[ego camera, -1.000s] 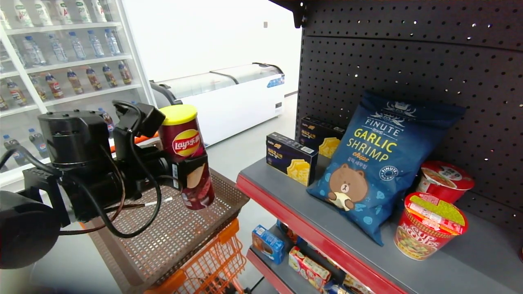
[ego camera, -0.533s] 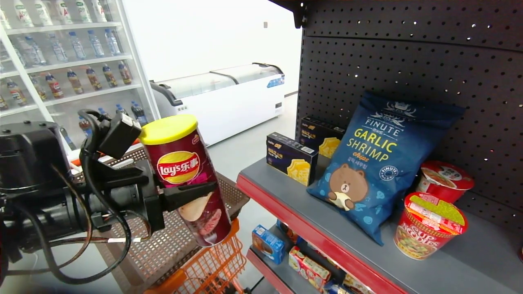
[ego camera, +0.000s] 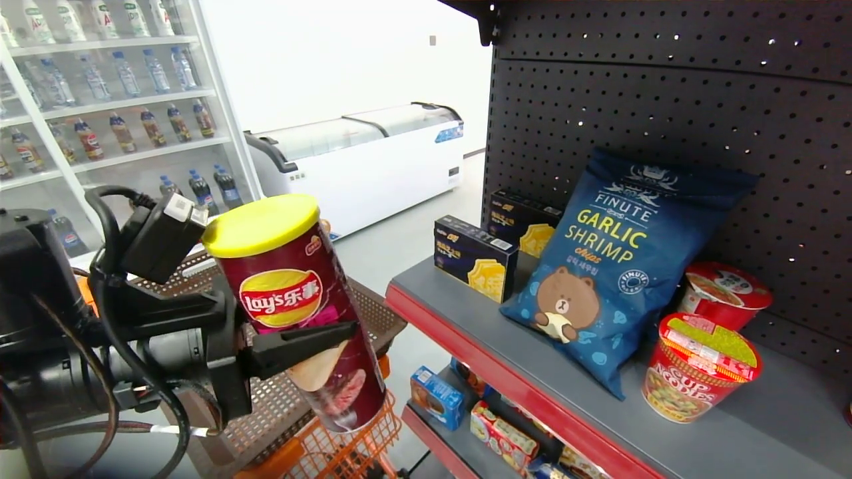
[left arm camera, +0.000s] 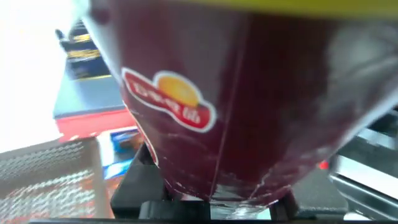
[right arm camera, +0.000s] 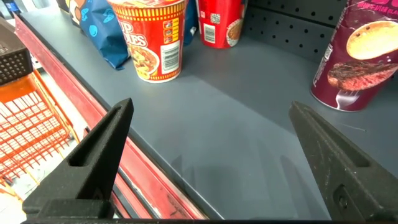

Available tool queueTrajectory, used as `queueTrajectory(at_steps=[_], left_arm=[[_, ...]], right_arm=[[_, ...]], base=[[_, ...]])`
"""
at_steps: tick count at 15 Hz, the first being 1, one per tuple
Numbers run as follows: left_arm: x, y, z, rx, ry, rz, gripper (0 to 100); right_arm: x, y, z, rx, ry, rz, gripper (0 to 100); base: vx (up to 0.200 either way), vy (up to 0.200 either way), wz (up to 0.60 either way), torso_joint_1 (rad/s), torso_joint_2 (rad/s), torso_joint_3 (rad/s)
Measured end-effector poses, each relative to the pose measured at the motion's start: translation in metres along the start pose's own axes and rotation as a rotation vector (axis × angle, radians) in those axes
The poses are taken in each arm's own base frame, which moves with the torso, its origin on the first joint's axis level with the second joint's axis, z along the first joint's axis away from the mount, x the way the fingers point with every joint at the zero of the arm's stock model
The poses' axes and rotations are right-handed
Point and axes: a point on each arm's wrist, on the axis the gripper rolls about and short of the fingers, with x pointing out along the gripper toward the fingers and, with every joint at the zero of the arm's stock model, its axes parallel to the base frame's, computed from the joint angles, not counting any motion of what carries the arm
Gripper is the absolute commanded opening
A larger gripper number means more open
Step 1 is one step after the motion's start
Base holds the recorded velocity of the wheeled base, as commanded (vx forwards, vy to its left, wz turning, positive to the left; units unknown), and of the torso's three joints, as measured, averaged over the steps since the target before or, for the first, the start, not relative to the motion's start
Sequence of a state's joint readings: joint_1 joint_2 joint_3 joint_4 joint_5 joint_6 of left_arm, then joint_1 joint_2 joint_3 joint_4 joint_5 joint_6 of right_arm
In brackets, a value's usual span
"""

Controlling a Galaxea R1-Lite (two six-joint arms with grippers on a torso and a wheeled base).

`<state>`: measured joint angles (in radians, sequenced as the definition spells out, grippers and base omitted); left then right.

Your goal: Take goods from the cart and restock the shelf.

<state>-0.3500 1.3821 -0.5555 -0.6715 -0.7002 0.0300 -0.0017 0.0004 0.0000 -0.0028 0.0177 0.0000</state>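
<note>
**Head view.** The left gripper pinches a chip can around its middle, one black finger lying across the front. The can is dark red with a yellow lid. It tilts, lid toward 11 o'clock, and is held in the air at about 8 o'clock in the scene. Its label carries a red-and-yellow round logo above a picture of a crisp. Under it lies the cart's brown mesh tray, with the orange wire basket below that.

The shelf, a grey board with a red front edge, lies at 3 o'clock from the can and apart from it. Two dark boxes with yellow pictures stand nearest the can. Past them are a blue snack bag with a bear drawing, a noodle cup and a red cup. A blue carton sits on the lower shelf. A drinks cooler stands at 10 o'clock and a chest freezer at 12.

**Left wrist view.** The chip can sits close to the lens, logo visible, held from below. The shelf's red edge and the mesh tray show beyond it.

**Right wrist view.** The right gripper has its fingers spread wide over bare shelf board and grips nothing. Ahead stand the noodle cup, the red cup and a second chip can, upright on the board.
</note>
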Motion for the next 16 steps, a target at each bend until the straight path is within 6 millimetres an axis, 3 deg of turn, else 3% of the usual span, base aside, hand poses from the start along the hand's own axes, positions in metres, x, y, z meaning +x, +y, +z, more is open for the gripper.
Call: queueTrajectory(at_steps=[9,16], left_arm=[[0.025,-0.015,-0.009,-0.012,0.038,-0.268,0],[0.031,-0.021,-0.015,-0.005,0.058,-0.321,0]], right_arm=[[0.0,0.0,0.0,-0.002,0.0,0.002,100],[0.0,0.0,0.0,0.0,0.0,0.003,100]], base=[[0.0,0.0,0.0,0.0,0.0,0.0],[0.0,0.0,-0.6,0.002,0.0,0.002]])
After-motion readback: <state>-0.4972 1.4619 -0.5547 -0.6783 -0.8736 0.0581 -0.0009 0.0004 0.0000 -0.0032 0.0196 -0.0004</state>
